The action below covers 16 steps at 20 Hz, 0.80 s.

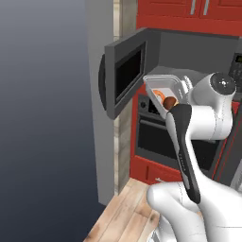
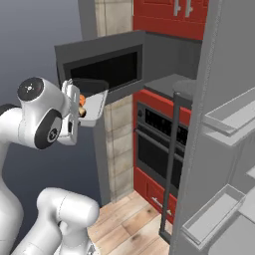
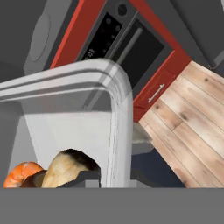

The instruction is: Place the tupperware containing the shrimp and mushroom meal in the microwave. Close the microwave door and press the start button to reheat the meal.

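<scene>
The clear tupperware (image 1: 161,86) hangs tilted in the air just in front of the microwave (image 1: 194,49) opening, at the level of its floor. My gripper (image 1: 177,92) is shut on its right rim. Inside lie an orange shrimp (image 3: 21,173) and a brown mushroom (image 3: 66,164), both against the lower wall. The microwave door (image 1: 124,75) stands swung wide open to the left, its dark window facing inward. In the right base view the tupperware (image 2: 93,103) sits in front of the open door's lower part, left of the cavity (image 2: 169,57). The dark keypad (image 1: 236,66) shows at the far right.
A grey oven (image 2: 158,142) with a horizontal handle sits in red cabinetry under the microwave. An open grey door with shelves (image 2: 224,149) stands close on the right. A grey wall post (image 1: 100,118) stands left of the microwave door. Wood floor (image 3: 192,109) lies below.
</scene>
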Tool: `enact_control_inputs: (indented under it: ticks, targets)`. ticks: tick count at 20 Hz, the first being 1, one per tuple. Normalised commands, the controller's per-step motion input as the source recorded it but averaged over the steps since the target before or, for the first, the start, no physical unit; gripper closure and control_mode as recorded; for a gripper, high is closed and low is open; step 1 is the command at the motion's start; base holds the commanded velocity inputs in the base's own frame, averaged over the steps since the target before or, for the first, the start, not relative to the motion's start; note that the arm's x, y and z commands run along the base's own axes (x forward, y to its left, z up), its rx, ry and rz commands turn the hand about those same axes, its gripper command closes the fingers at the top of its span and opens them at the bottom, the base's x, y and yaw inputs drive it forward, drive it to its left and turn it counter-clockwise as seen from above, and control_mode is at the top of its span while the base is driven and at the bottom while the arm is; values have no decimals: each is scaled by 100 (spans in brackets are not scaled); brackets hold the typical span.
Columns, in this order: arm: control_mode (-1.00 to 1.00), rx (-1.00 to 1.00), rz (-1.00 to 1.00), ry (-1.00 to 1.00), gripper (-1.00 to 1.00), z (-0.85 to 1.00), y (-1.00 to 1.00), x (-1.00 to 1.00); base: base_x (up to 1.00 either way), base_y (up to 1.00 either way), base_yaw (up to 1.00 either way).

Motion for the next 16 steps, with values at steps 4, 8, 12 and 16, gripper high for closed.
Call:
enact_control_inputs:
  ticks: [4,8,12,16]
  targets:
    - [100,0,0,0,100,0,0,0,37,0,-42]
    - [100,0,0,0,100,0,0,0,27,0,-50]
    - [100,0,0,0,100,0,0,0,34,1,-46]
    - [100,0,0,0,100,0,0,0,48,24,-36]
